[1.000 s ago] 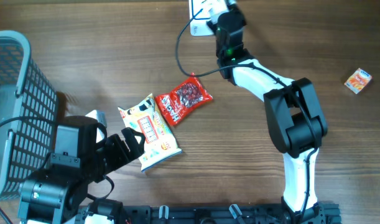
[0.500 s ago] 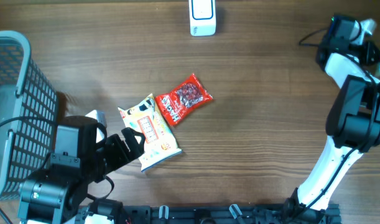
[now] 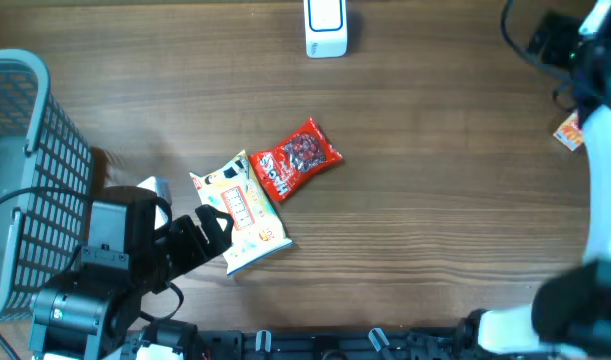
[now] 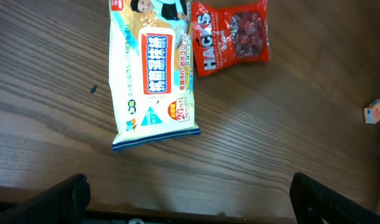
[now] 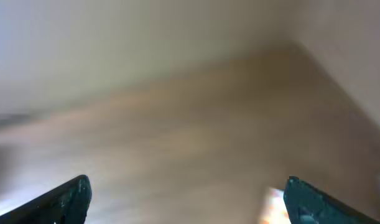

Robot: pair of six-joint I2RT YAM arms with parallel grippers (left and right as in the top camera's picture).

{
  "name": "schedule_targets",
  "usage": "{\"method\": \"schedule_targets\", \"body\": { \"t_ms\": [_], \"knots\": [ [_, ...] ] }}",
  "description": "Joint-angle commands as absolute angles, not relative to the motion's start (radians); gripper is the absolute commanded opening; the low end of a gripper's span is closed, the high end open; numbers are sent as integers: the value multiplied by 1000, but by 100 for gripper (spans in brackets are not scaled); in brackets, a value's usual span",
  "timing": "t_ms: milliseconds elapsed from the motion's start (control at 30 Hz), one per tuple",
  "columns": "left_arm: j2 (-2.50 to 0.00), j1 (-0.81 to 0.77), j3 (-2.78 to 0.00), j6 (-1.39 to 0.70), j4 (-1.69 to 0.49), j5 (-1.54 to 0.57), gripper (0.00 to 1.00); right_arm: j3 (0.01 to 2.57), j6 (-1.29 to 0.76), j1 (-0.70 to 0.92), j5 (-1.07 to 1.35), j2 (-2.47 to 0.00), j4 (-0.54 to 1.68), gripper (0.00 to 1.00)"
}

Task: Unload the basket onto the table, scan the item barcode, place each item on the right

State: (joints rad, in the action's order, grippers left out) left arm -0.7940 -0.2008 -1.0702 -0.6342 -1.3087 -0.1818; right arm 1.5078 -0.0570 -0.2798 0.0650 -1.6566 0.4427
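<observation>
Two items lie mid-table: a red HACKS candy bag point(image 3: 297, 158) and, touching its left side, a white-and-blue wet wipes packet point(image 3: 241, 212). The left wrist view shows the packet point(image 4: 154, 68) and the red bag point(image 4: 230, 36) ahead of my left gripper point(image 4: 190, 200), which is open and empty just short of the packet's near end. A white barcode scanner point(image 3: 326, 28) stands at the far edge. My right arm point(image 3: 587, 85) is at the far right, blurred. My right gripper point(image 5: 190, 200) is open over bare wood, with an orange blur beside its right finger.
A grey mesh basket point(image 3: 30, 170) fills the left edge. A small orange box point(image 3: 568, 132) lies at the far right, partly behind the right arm, and shows small in the left wrist view point(image 4: 375, 112). A black cable trails from the right wrist.
My right arm has swung from the scanner at the top middle out to the far right, and its gripper has opened. The scanner stayed in place. The left arm and both packets have not moved.
</observation>
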Motion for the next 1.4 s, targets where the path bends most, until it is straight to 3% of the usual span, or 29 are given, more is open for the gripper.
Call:
{"method": "schedule_targets", "body": {
  "t_ms": [0,67,133,300,333,400,433,500,600,700,833,1033,1067,1100,1133,1367],
  "knots": [
    [-792,-198,-1072,-640,-1306,-186,100,1514,-82,-261,842,-1537,492,100],
    [-792,-198,-1072,-640,-1306,-186,100,1505,-82,-221,992,-1541,605,100],
    [-792,-198,-1072,-640,-1306,-186,100,1460,-81,-150,958,-1557,663,100],
    [-792,-198,-1072,-640,-1306,-186,100,1323,-158,158,734,-1684,506,100],
    [-792,-198,-1072,-640,-1306,-186,100,1322,-215,239,668,-1748,436,93],
    [-792,-198,-1072,-640,-1306,-186,100,1322,-292,344,563,-1842,333,62],
    [-792,-198,-1072,-640,-1306,-186,100,1322,-334,407,471,-1903,280,32],
    [-792,-198,-1072,-640,-1306,-186,100,1322,-351,472,392,-1967,234,7],
    [-792,-198,-1072,-640,-1306,-186,100,1322,-348,558,338,-2052,192,4],
    [-792,-198,-1072,-640,-1306,-186,100,1322,-377,598,133,-2082,244,4],
    [-792,-198,-1072,-640,-1306,-186,100,1330,-463,574,122,-2069,437,4],
    [-792,-198,-1072,-640,-1306,-186,100,1355,-453,562,111,-1839,947,4],
    [-792,-198,-1072,-640,-1306,-186,100,1355,-431,558,107,-1771,979,9],
    [-792,-198,-1072,-640,-1306,-186,100,1355,-387,544,106,-1687,989,38],
    [-792,-198,-1072,-640,-1306,-186,100,1355,-367,522,82,-1607,985,100],
    [-792,-198,-1072,-640,-1306,-186,100,1355,-392,164,127,-1302,1025,100]
  ]
}}
